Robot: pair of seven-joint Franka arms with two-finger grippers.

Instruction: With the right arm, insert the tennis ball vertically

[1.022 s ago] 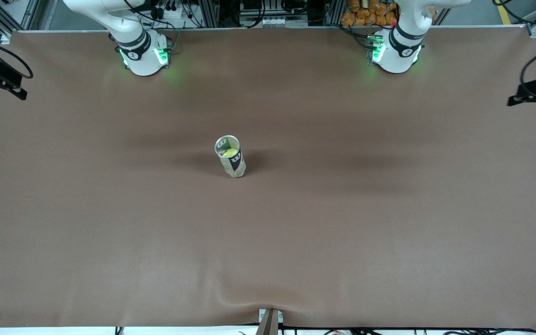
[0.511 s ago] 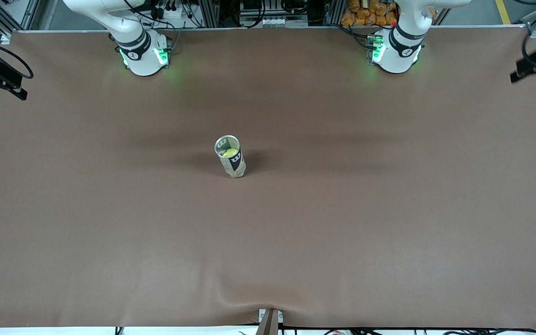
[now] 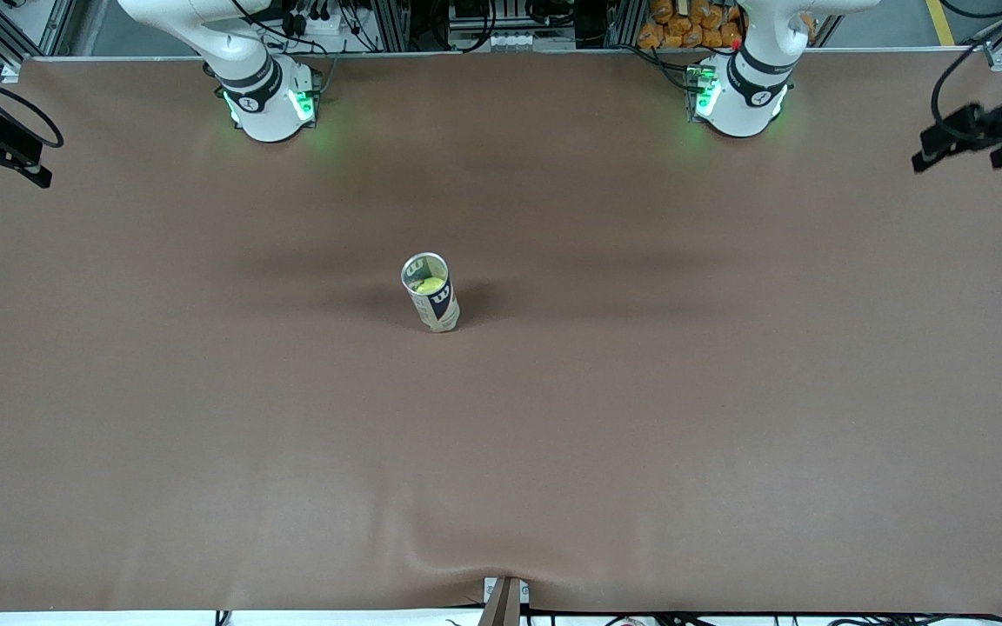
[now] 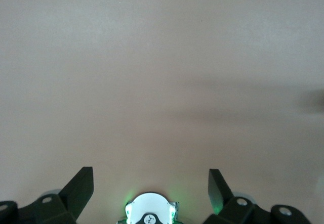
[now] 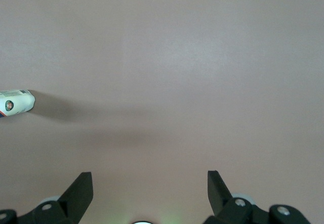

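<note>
yellow-green felt shows inside the mouth of the tennis ball can, so the tennis ball already sits in it; the can stands upright near the middle of the brown table cover, its open end up. nothing touches the can. the right gripper hangs well apart from the can, over bare cover toward the right arm's end, its jaws spread wide and empty; its wrist view shows the can small at the frame's edge. the left gripper is equally wide open and empty, over bare cover far from the can at the left arm's end. over the last second the can and ball have not moved, while the left arm's hand has shifted at the table's edge. that suggests the insertion is done and the left arm is retreating.
</note>
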